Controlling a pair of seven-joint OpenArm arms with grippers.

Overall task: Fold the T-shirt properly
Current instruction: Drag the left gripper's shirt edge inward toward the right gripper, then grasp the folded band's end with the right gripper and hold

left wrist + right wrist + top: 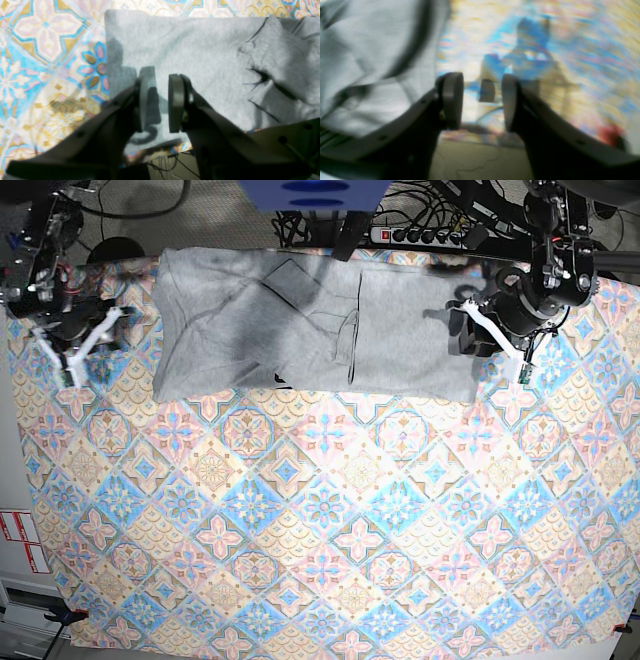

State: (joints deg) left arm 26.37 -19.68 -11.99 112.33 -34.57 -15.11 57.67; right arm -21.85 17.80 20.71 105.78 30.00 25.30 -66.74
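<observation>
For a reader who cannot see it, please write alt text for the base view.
A grey T-shirt lies partly folded at the far edge of a tile-patterned cloth. The left gripper is open over its edge; the right gripper is open, off the shirt.

The right end effector (480,102) hangs parted and empty over the blurred patterned surface (570,50), the grey T-shirt (370,62) beside it.

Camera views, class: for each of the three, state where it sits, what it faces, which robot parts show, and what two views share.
Left wrist: on the left arm, facing its open left hand over the T-shirt.
Right wrist: on the right arm, facing its open right hand above the blurred tile-patterned cloth.
Base: overhead, looking down; both arms show.
Shared: the T-shirt appears in all three views.
</observation>
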